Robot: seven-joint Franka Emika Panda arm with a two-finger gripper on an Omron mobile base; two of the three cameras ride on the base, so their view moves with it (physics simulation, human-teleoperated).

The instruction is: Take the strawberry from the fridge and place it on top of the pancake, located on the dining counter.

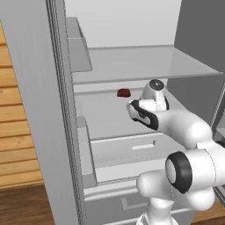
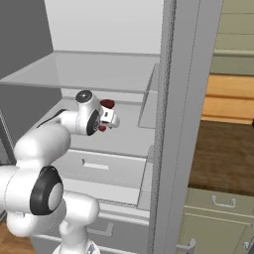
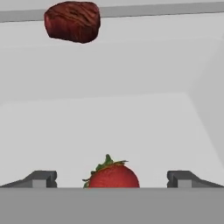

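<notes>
The strawberry [image 3: 112, 175] lies on a pale shelf [image 3: 109, 127] inside the open fridge [image 1: 39, 110], just between the two finger tips of the gripper [image 3: 112, 179], whose jaws stand wide apart and hold nothing. I judge the berry to be light, soft and easy to bruise, with a rounded skin that may slip, so the fingers should close gently on its widest red part, below the green leaves. I count one strawberry and one dark brown-red piece of meat [image 3: 72, 21], which lies farther back on the same shelf.
</notes>
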